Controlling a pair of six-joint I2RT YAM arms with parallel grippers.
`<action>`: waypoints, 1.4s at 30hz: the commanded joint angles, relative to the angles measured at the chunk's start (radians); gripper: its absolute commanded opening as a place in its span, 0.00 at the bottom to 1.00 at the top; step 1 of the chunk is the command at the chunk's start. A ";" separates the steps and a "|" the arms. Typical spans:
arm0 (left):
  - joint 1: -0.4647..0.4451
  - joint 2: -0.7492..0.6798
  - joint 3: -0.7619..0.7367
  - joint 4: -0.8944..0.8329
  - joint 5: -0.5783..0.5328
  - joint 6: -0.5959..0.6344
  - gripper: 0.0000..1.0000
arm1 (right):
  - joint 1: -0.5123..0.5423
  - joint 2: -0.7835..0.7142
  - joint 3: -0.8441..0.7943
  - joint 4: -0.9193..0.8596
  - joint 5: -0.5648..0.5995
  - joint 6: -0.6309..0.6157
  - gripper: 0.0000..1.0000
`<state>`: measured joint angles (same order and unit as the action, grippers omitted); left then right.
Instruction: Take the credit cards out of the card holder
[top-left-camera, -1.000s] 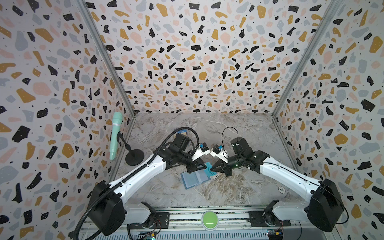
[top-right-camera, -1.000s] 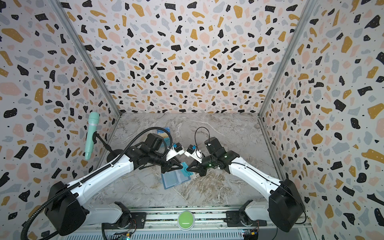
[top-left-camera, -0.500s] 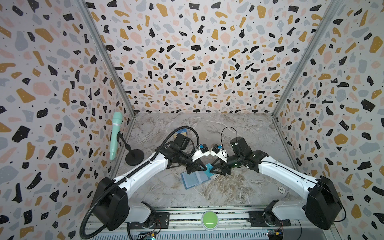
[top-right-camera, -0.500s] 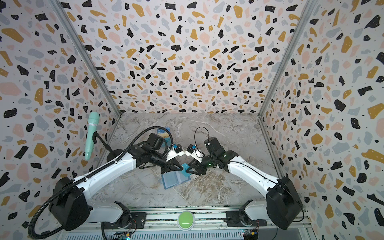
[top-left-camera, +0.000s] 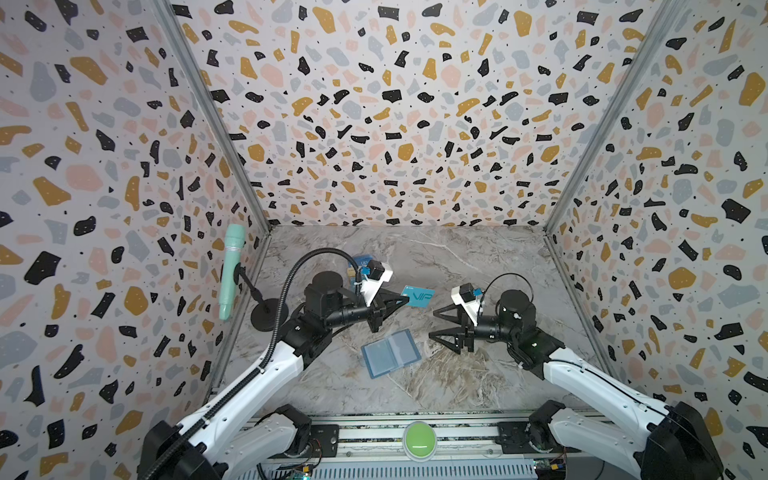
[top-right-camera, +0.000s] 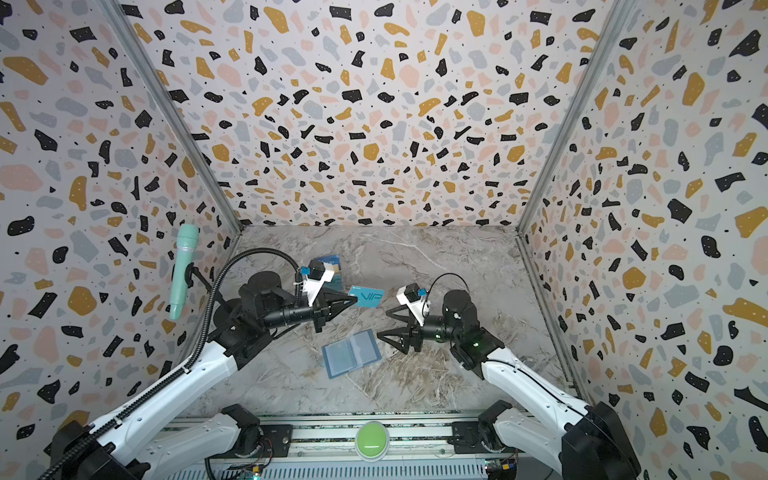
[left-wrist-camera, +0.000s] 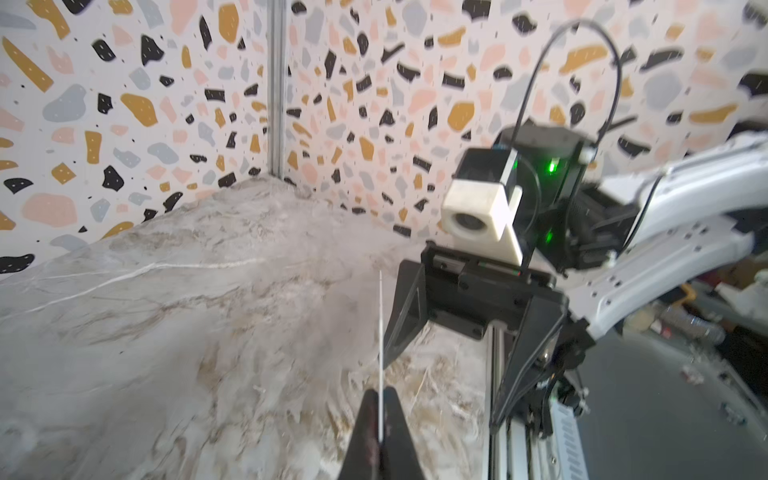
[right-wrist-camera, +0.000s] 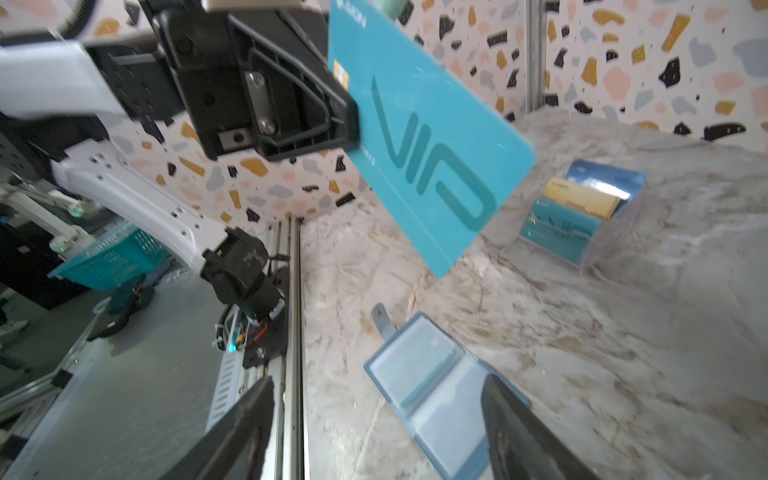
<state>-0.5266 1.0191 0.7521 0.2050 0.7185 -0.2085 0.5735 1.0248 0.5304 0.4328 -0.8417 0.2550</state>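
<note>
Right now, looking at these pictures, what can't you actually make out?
Small print on the teal card: too small in both top views; partly covered by the left gripper in the right wrist view.
Whether the card holder holds more cards: blurred there, one corner behind the right gripper.
The clear rack: mostly behind the left arm in both top views.

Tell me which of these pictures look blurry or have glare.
Both top views: sharp, evenly lit. Left wrist view: fairly sharp, the card only a thin edge-on line. Right wrist view: card lettering clear, holder soft, glare on the rack.
</note>
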 joint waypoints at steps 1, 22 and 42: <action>0.001 0.003 -0.058 0.260 -0.001 -0.191 0.00 | -0.001 0.021 -0.032 0.359 -0.025 0.187 0.75; 0.000 -0.019 -0.247 0.721 0.021 -0.481 0.00 | 0.004 0.271 0.013 0.952 -0.059 0.518 0.43; 0.001 -0.064 -0.077 0.098 -0.052 -0.121 0.37 | -0.048 0.245 0.066 0.776 -0.143 0.511 0.00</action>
<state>-0.5266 0.9890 0.5678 0.5964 0.7059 -0.5499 0.5579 1.3491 0.5602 1.3293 -0.9291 0.8173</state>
